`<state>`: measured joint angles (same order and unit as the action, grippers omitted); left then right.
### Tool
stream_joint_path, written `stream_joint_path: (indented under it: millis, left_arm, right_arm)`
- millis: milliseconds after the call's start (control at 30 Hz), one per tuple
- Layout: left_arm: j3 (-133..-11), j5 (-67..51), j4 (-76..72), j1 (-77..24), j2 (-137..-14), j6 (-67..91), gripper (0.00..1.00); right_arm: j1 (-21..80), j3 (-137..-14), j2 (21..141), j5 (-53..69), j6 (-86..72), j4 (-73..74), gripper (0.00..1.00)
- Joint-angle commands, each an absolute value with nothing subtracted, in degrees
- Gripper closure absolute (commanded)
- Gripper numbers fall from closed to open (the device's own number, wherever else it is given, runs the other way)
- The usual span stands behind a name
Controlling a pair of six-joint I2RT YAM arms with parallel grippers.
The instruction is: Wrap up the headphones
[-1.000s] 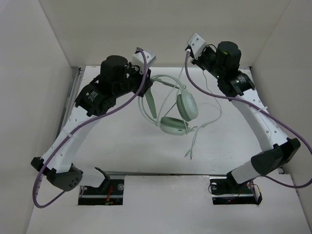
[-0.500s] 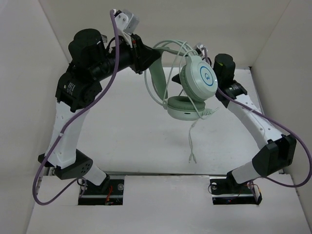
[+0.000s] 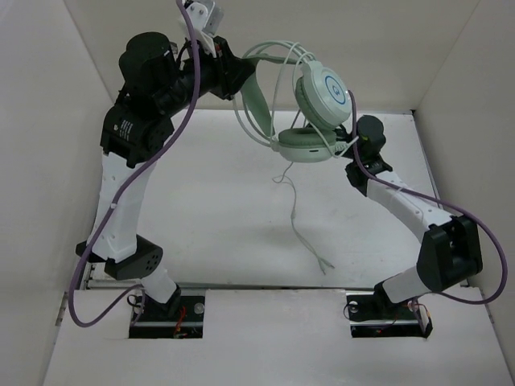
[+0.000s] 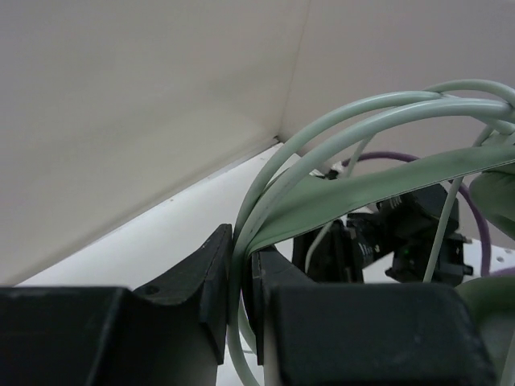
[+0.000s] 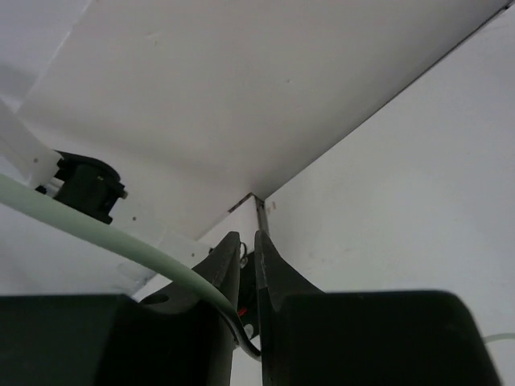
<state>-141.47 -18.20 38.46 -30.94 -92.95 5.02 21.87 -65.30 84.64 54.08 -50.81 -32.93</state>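
Note:
The pale mint-green headphones hang in the air above the far part of the table. My left gripper, raised high, is shut on their thin headband; its fingers clamp the band and wire hoops. The second earcup hangs below the first. My right gripper sits behind the lower earcup, mostly hidden by it. In the right wrist view its jaws are nearly closed on the pale-green cord. The rest of the cord dangles down, its plug end on the table.
White enclosure walls stand at the left, back and right. Purple arm cables loop beside both arms. The arm bases sit at the near edge. The white table lies beneath the headphones.
My left arm has lifted the headphones higher in the air. My right gripper has come forward and down behind the lower earcup. The cord now hangs longer.

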Motion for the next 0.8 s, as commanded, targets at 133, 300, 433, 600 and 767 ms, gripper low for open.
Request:
stream_joint_path:
  millis: [133, 300, 433, 600, 767]
  left_arm:
    - [-150.11, -11.61, 28.57, -34.57, -96.23, 6.51, 1.0]
    - [-153.72, -7.22, 26.55, -39.58, -99.66, 3.44, 1.0]
    - [-155.82, -3.09, 23.82, -40.91, -101.33, 1.06, 1.0]
    - [-158.11, 1.57, 21.1, -41.35, -102.74, -1.14, 1.0]
    - [-159.34, 6.06, 17.85, -41.53, -103.18, -5.0, 1.0]
  right_arm:
    - [24.74, -63.37, 83.14, 55.72, -60.99, -47.02, 0.76]
    - [26.41, -62.93, 85.43, 55.02, -63.01, -48.51, 0.7]
    - [26.76, -59.95, 85.96, 53.09, -64.94, -49.48, 0.6]
    - [28.16, -56.87, 86.83, 52.12, -65.57, -50.62, 0.55]
    - [30.71, -55.2, 87.54, 52.64, -64.25, -50.36, 0.53]
